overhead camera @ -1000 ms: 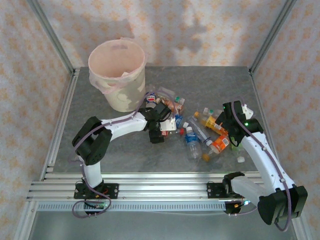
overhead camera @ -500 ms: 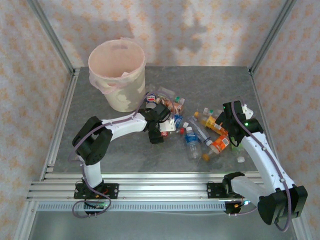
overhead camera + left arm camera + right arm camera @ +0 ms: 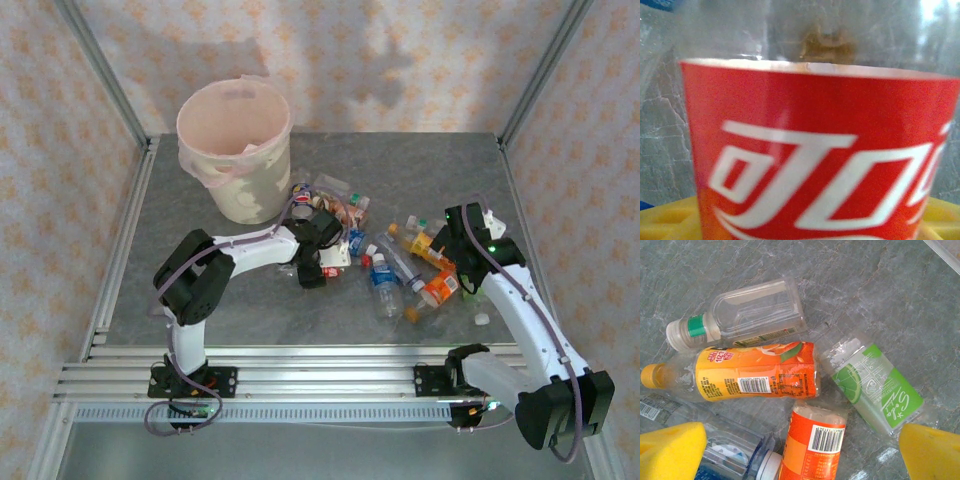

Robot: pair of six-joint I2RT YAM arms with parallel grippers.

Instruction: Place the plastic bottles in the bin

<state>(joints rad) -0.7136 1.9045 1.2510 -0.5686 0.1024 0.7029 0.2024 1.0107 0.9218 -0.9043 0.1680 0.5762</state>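
The left fingers [image 3: 665,222] flank a red-labelled bottle [image 3: 815,160], though I cannot tell whether they grip it. The right fingers [image 3: 672,450] hang wide open and empty over bottles [image 3: 385,270] strewn on the counter [image 3: 430,170] beside the bin [image 3: 250,190].

On the table [image 3: 430,165], bin [image 3: 245,190] far left; bottles [image 3: 385,282] nearer and rightward, in a central cluster

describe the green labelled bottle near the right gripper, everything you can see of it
The green-labelled bottle is clear, crumpled plastic and looks empty. Its lime-green wrap shows a lime slice, white script and small print. It lies flat on its side on the grey table, slanting from upper left to lower right. Its bare clear end seems to touch the orange juice-labelled bottle. I can't make out a cap.
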